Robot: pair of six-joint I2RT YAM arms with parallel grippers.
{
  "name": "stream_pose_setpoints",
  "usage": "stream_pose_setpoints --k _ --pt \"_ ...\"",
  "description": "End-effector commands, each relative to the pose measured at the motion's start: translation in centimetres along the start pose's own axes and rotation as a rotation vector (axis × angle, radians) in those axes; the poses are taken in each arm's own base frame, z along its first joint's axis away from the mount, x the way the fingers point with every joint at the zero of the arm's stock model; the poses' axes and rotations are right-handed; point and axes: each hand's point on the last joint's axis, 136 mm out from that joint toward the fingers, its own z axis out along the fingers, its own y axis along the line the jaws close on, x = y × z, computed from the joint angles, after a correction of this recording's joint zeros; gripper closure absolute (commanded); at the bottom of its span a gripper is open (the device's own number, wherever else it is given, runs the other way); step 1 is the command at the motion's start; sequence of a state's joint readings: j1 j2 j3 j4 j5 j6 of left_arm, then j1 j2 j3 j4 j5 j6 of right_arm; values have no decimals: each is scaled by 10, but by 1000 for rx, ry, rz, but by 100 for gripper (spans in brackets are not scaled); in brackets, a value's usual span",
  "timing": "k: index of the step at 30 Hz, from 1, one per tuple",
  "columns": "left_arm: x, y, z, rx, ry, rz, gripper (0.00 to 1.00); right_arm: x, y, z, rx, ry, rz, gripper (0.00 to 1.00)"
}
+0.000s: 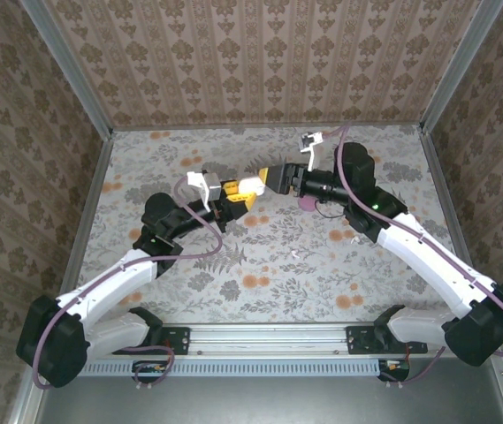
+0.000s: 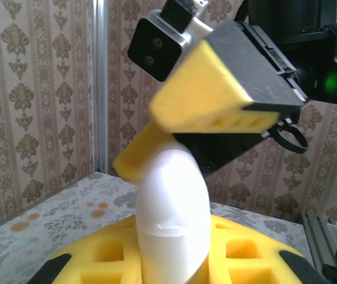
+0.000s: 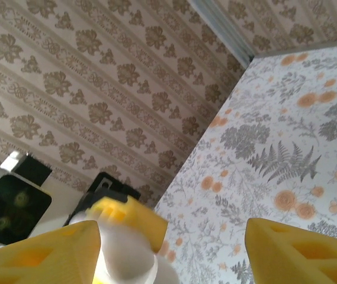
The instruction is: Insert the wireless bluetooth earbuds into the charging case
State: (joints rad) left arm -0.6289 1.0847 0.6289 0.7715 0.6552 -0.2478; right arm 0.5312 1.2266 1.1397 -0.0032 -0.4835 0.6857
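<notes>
A lab robot test cell: brown damask wallpaper panels framed by bare aluminium posts close the left, right and far sides. A grey metal mounting rail edges the floral-printed tabletop on its near side.

We see left arm barring 8 o'clock, right arm barring 4, meeting at 12; table free at 6 and 10.

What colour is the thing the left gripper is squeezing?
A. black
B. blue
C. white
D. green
C: the left gripper is shut on a smooth, rounded charging case that is plainly white between its yellow fingers.
</notes>
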Motion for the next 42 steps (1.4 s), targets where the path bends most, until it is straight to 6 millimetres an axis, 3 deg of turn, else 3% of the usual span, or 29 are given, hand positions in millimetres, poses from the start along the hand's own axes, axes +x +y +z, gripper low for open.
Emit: stream_pose_setpoints --k 1,6,9,15,23,29,42 --pt "-31 -17 1 64 -73 50 80 -15 -5 1 48 -40 11 33" --pt "-33 -17 1 64 -74 51 80 -15 -9 1 68 -32 17 33" --pt "-33 -13 0 36 -78 49 80 -15 10 -2 -19 -19 -44 32" --pt "-36 -13 -2 23 -87 55 80 6 39 -17 -180 39 -188 29" --pt "-42 -9 -2 -5 -103 50 80 26 26 -13 -143 149 -204 27" --pt "-42 -12 -2 9 -99 47 80 23 12 -5 -84 137 -185 29" --pt "-32 -28 0 109 -22 62 80 -9 12 2 -98 37 -97 31"
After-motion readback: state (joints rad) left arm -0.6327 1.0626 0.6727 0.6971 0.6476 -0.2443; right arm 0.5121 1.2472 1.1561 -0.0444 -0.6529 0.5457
